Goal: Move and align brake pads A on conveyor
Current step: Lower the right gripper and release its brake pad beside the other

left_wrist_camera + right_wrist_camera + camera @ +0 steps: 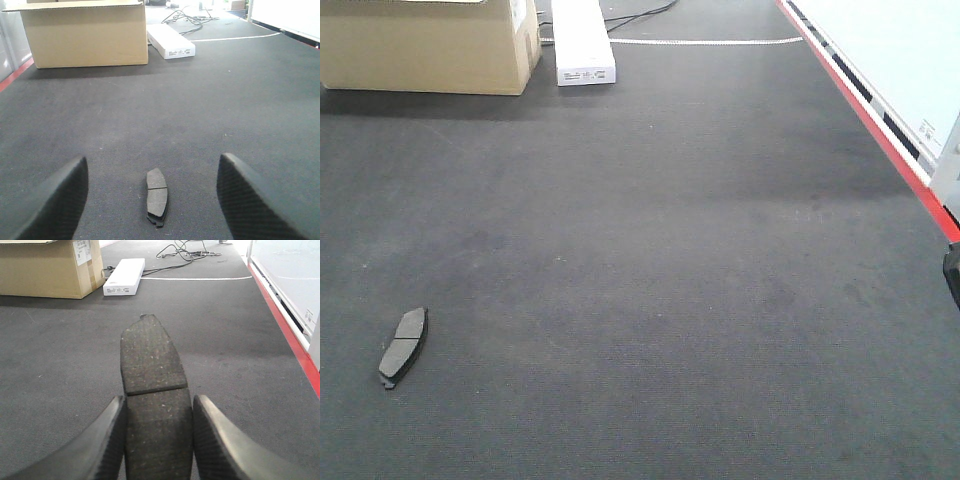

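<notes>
1. Gripping the held brake pad (150, 355) along its two long edges, the right gripper (158, 400) is clamped on it. We see one dark ribbed finger (112, 440) pressed to each side of the near half.
2. In the right wrist view that pad fills the lower centre and points toward the top of the frame. Its centre groove runs across it just beyond the fingertips. Its underside does not touch the belt.
3. The loose brake pad (403, 345) lies flat on the conveyor (670, 250) at the lower left of the front view, face up and slightly tilted, with nothing touching it.
4. In the left wrist view we find this pad (157, 196) at the bottom centre. The left gripper (152, 160) is spread wide above and short of it, with each finger (55, 205) well apart from the pad.
5. The dark, carpet-like belt fills most of every view. A red strip (880, 130) runs along its edge at the upper right of the front view.
6. At the upper left of the front view we see a cardboard box (420, 45) standing on the belt. A long white box (583, 40) lies just beside it.
7. Black cables (185, 252) trail across the top centre of the right wrist view, beyond the white box.
</notes>
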Tool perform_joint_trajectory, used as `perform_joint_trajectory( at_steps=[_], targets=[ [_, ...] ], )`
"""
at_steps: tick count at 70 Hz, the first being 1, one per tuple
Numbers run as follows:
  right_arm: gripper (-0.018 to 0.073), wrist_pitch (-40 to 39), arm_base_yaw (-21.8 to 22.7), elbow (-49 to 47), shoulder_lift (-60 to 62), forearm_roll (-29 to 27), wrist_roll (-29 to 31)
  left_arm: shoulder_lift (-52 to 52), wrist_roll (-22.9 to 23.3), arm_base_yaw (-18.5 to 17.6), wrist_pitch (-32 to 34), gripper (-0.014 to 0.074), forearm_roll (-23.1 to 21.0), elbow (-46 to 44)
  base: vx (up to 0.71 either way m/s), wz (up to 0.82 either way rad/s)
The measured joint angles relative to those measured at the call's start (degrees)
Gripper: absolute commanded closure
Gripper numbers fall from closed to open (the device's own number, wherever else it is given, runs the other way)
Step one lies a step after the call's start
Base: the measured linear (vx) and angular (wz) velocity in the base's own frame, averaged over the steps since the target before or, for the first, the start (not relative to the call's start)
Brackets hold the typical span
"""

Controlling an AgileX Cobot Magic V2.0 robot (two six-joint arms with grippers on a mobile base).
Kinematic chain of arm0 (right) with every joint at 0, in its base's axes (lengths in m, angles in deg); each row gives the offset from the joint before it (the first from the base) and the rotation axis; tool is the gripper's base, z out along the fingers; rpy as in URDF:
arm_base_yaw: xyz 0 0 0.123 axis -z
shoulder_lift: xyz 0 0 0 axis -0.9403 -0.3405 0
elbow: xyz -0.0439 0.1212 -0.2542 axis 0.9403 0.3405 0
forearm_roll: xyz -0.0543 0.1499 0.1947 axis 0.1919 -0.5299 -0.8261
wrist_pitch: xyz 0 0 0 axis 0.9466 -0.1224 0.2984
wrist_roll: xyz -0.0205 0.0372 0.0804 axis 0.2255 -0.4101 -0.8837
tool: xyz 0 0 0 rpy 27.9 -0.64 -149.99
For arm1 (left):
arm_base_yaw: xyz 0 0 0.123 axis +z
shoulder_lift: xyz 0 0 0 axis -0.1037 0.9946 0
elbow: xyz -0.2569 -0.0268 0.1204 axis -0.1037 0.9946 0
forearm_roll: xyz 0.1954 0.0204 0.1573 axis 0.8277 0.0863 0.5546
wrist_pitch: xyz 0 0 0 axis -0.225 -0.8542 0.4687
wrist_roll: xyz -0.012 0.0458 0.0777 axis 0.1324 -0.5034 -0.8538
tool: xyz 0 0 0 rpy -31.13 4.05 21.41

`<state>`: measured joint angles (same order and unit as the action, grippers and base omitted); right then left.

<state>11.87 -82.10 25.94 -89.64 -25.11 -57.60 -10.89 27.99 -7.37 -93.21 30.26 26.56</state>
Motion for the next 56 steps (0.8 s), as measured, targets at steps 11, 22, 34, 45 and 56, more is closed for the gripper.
perform_joint_trajectory(
  at_steps=[11, 22, 34, 45, 56],
  targets=[
    [0.0563, 0.0, 0.0, 0.0, 0.0, 0.0, 0.0, 0.0, 0.0, 0.0, -0.05, 0.0073, 0.0, 0.0, 0.0, 0.0],
    [0.0563, 0.0, 0.0, 0.0, 0.0, 0.0, 0.0, 0.0, 0.0, 0.0, -0.05, 0.0073, 0.0, 0.0, 0.0, 0.0],
    [0.0563, -0.46, 0.0, 0.0, 0.0, 0.0, 0.0, 0.0, 0.0, 0.0, -0.05, 0.0073, 0.0, 0.0, 0.0, 0.0],
    [0.0561, -1.0, 0.0, 0.0, -0.41, -0.24, -0.39, 0.0, 0.0, 0.0, -0.05, 0.0073, 0.0, 0.0, 0.0, 0.0],
    [0.0557, 0.31, 0.0, -3.59, -9.03, -2.5, -1.01, 0.0, 0.0, 0.0, -0.05, 0.0073, 0.0, 0.0, 0.0, 0.0]
  ],
)
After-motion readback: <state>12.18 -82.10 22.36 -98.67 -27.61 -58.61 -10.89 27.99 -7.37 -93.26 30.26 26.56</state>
